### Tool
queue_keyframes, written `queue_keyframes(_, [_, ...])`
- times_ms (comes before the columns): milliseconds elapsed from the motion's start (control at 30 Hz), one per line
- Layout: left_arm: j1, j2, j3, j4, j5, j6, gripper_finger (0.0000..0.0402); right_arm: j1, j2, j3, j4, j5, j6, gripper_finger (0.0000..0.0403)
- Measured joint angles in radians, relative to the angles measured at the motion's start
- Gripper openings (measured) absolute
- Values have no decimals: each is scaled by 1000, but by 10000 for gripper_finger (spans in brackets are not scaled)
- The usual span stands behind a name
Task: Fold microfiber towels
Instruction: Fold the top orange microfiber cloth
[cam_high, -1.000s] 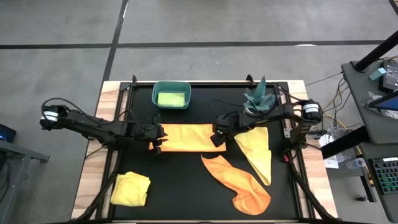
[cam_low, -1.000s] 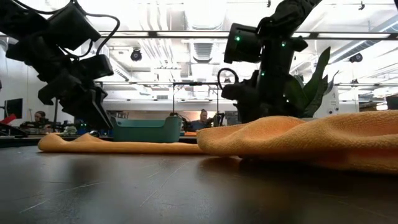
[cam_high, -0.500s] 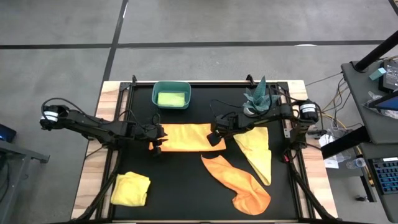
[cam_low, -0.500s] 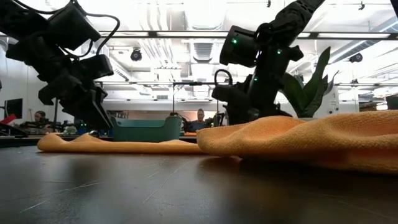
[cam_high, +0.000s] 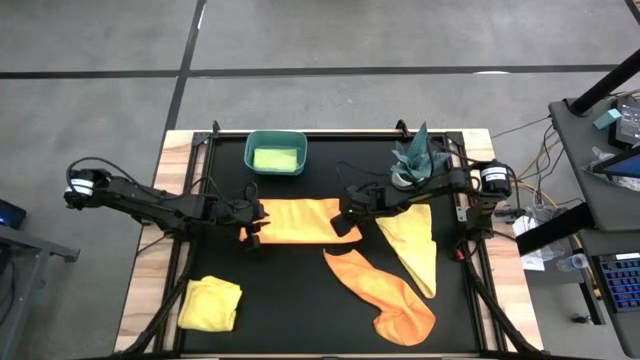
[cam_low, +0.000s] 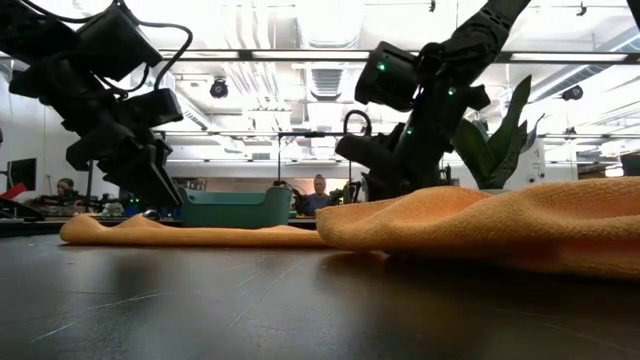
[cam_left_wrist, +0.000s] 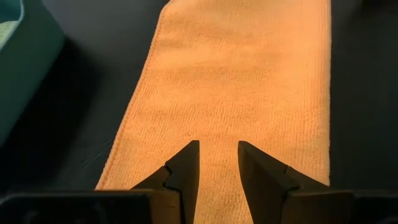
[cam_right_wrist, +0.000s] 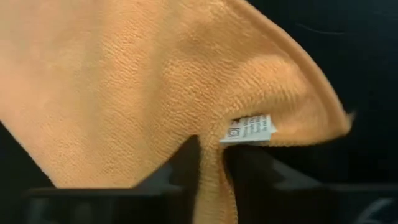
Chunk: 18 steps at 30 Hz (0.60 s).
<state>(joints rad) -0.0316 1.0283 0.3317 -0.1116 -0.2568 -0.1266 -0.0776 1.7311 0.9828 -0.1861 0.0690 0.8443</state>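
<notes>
Two dark arms work opposite ends of a half-folded orange microfiber towel (cam_high: 297, 220) lying flat on the black table mat (cam_high: 290, 300), just in front of the teal plastic bin (cam_high: 276, 153). At the towel's left end, the left gripper (cam_left_wrist: 217, 163) is over the cloth, no fold of fabric pinched between its open fingers. At the right end, the right gripper (cam_right_wrist: 211, 158) has clamped onto the labelled corner, the fabric bunched between its jaws.

The corner hold looks shallow; a quick lift could likely pull the cloth free, and uneven pulling would skew the fold.

Right of the towel, a crumpled orange cloth (cam_high: 385, 295) and a yellow cloth (cam_high: 415, 245) lie near, limiting that side. A folded yellow towel (cam_high: 210, 303) sits well clear at front left, leaving open mat between.
</notes>
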Motion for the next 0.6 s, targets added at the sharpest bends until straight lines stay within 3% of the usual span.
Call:
queue_keyframes(100, [0,0,0,0,-16,-6,95,0,0,-4,18,-2,-32,20])
queue_keyframes(333, [-3,-37,17,-64,-6,-25,95,0,-48,-1,-32,9,-92,13])
queue_keyframes(600, [-3,-128,36,-205,-4,-32,95,-9,-168,22,-297,96,-138,12])
